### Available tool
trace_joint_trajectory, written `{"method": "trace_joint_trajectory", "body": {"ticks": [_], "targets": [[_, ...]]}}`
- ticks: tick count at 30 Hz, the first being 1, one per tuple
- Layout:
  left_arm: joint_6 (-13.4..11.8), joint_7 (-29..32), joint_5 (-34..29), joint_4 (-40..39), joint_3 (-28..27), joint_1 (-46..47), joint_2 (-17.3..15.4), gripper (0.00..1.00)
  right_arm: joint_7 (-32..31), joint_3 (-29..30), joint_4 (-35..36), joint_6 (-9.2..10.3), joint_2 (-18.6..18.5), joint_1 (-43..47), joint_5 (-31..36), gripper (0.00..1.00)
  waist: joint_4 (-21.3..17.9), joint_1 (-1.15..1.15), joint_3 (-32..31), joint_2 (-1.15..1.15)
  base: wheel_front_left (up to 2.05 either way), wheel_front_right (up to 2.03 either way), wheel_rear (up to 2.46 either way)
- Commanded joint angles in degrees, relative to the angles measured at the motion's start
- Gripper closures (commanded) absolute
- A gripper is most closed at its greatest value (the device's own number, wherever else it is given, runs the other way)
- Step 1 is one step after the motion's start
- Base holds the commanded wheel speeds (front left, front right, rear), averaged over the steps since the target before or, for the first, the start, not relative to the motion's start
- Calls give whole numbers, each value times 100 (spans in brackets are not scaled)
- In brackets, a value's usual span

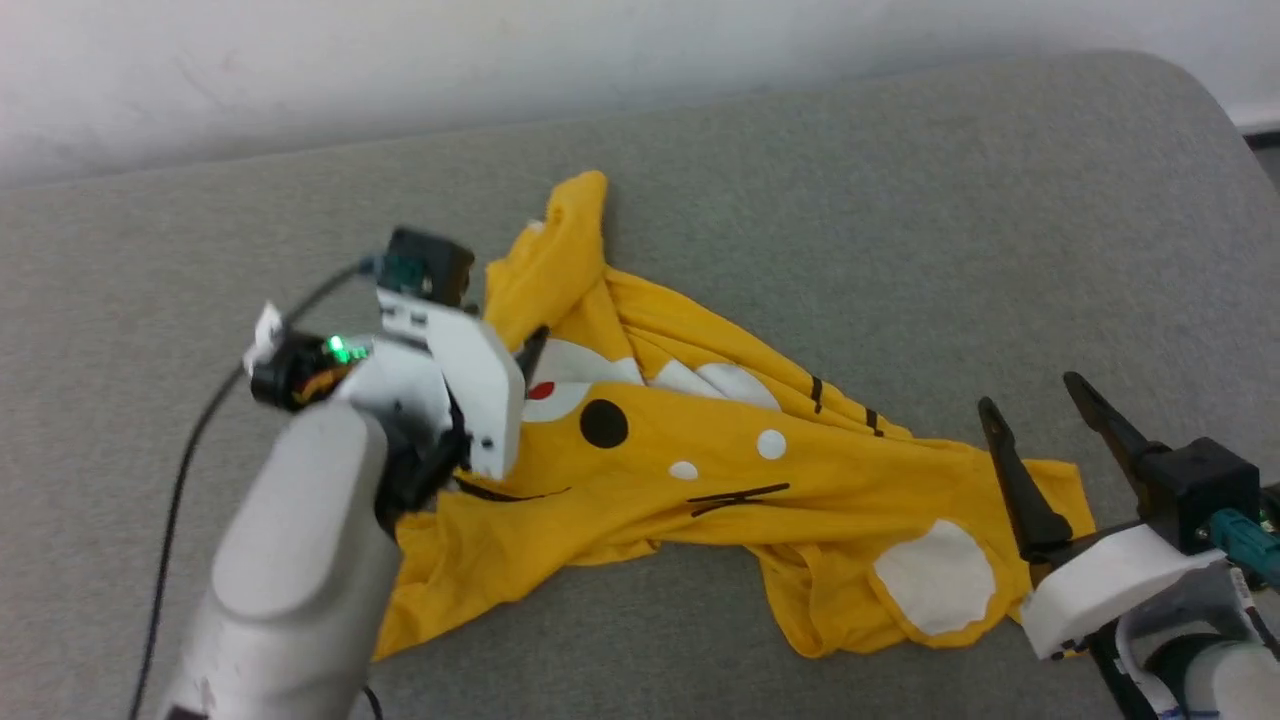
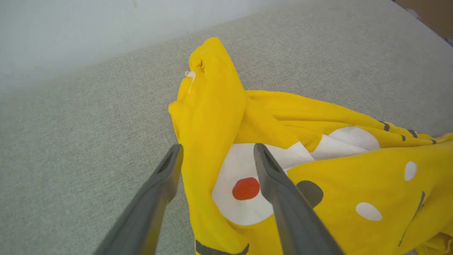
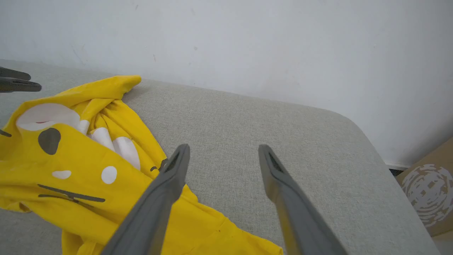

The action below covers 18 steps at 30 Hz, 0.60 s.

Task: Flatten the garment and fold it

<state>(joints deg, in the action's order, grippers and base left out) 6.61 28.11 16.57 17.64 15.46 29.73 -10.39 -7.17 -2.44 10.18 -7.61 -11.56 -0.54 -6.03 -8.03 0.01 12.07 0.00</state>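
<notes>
Closest to the head camera is the pale left forearm [image 1: 300, 560], ending at the garment's left side with a black cable [image 1: 180, 470] trailing beside it. The left gripper [image 2: 217, 147] is open. Its fingers straddle a raised yellow fold, one at the garment's outer edge and the other over a white patch with a red dot. I cannot tell whether the tips touch the cloth.

The garment [image 1: 700, 450] is bright yellow and lies crumpled in a long slanted band in the middle of the worktop [image 1: 900, 200]. One narrow end is bunched up and points toward the wall [image 3: 247, 42]. It shows white patches, a black oval eye, small white dots and thin black stripes, with a round white patch near its right end.

The right gripper [image 1: 1028, 392] is at that right end, jaws spread wide with nothing between them. One finger is over the yellow hem and the other over bare surface.

Bare grey woven worktop surrounds the garment, with a broad strip between it and the wall. To its right, more open surface runs to a rounded corner. The wall is plain white. Beyond the corner stands a cardboard box [image 3: 431, 191] with a pale printed pattern.
</notes>
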Motion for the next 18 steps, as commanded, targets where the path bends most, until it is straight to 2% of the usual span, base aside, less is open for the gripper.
{"method": "trace_joint_trajectory", "body": {"ticks": [1, 5, 9, 10, 11, 13, 16, 18], "targets": [[64, 423, 194, 212, 75, 422, -97, 0, 96, -32, -126, 12, 84, -110, 43, 0, -530, -1, 536, 0, 0, 0, 0], [82, 1235, 514, 731, 224, 970, -397, 0, 238, -201, -379, 12, 166, -271, 172, 0, -806, -1, 730, 0, 0, 0, 0], [85, 1947, 759, 1110, 726, 1217, -816, 0, 380, -286, -491, 12, 266, -457, 181, 0, -992, -1, 864, 0, 0, 0, 0], [86, 2124, 907, 1158, 866, 1245, -905, 77, 416, -291, -505, 12, 285, -493, 181, 0, -1023, -1, 893, 0, 0, 0, 0], [86, 2245, 1067, 1161, 985, 1277, -998, 100, 449, -294, -520, 12, 304, -523, 180, 0, -1051, -1, 915, 0, 0, 0, 0], [86, 2257, 1257, 1095, 1141, 1377, -1194, 100, 506, -287, -555, 12, 326, -560, 183, 0, -1086, -1, 938, 0, 0, 0, 0], [87, 1917, 1296, 996, 1132, 1548, -1335, 100, 548, -262, -588, 12, 339, -573, 188, 0, -1099, -1, 965, 0, 0, 0, 0], [85, 1368, 1177, 985, 1055, 1769, -1411, 100, 584, -243, -616, 12, 355, -580, 199, 0, -1101, -1, 978, 0, 0, 0, 0]]}}
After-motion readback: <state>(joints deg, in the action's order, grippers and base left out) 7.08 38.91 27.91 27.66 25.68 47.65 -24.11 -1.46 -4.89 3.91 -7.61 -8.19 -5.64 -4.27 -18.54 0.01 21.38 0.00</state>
